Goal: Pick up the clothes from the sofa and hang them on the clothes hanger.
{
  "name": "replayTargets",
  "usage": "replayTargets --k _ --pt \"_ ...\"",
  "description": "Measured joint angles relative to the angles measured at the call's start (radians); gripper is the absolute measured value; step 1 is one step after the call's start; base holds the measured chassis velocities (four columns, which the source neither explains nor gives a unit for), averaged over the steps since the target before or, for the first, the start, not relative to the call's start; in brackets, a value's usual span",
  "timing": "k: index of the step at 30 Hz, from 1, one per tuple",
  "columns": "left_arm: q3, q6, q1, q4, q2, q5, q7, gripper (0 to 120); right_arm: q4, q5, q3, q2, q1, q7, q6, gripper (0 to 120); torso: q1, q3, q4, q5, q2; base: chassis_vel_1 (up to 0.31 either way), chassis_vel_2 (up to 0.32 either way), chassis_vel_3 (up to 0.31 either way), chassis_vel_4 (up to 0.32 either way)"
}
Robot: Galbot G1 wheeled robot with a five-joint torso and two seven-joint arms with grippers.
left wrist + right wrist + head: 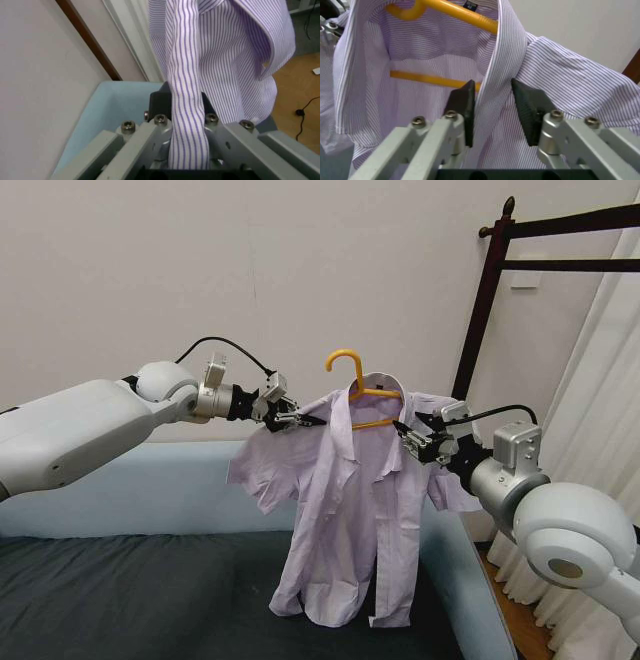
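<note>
A lilac striped shirt [350, 510] hangs on a yellow hanger [345, 360], held in the air above the sofa with the hook free. My left gripper [290, 418] is shut on the shirt's shoulder; in the left wrist view [187, 144] a fold of the striped cloth [225, 56] runs between its fingers. My right gripper [412, 436] is closing on the other side near the collar. In the right wrist view [495, 108] its black pads [466, 107] stand on either side of the shirt's front edge [560, 75], just below the hanger's yellow bar [450, 13].
A dark wooden clothes rack [490, 290] stands at the back right, beside a white curtain [600, 400]. Below lies the light blue sofa [150, 480] with a dark seat cushion [120, 590]. A plain wall is behind.
</note>
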Motion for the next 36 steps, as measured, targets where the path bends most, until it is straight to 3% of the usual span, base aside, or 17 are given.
replayTargets --k 2,8,17,23,30,36 --pt "0.000 0.001 0.000 -0.009 0.002 0.000 0.000 1 0.001 -0.010 -0.008 -0.001 0.004 0.003 -0.001 15 0.000 0.000 -0.0001 0.0001 0.000 0.000 0.000 0.000 0.000" --pt "0.001 0.003 0.001 -0.013 -0.001 -0.001 -0.003 1 0.001 -0.033 -0.022 0.002 0.014 0.010 -0.006 0 0.000 0.000 -0.0001 0.0000 0.000 0.000 0.000 0.000 0.000" --pt "0.006 0.004 0.002 -0.010 -0.009 0.003 -0.009 1 0.023 -0.060 -0.034 -0.016 0.032 -0.024 -0.004 0 0.000 0.000 -0.0002 0.0001 0.000 0.000 0.000 0.000 0.000" --pt "-0.002 0.005 0.027 -0.024 -0.012 0.018 -0.022 1 0.023 -0.095 -0.136 -0.003 0.133 -0.055 -0.011 0 0.000 0.000 0.0000 -0.0002 0.000 0.000 0.000 0.000 0.000" --pt "-0.026 0.006 0.046 -0.015 -0.001 0.021 -0.023 1 0.018 -0.132 -0.140 -0.021 0.104 -0.086 -0.027 0 0.000 0.000 0.0000 0.0000 0.000 0.000 0.000 0.000 0.000" --pt "-0.041 0.004 0.052 0.004 -0.006 0.021 -0.021 1 0.043 -0.215 -0.120 -0.069 0.078 -0.137 -0.062 20 0.000 0.000 0.0000 0.0000 0.000 0.000 0.000 0.000 0.000"
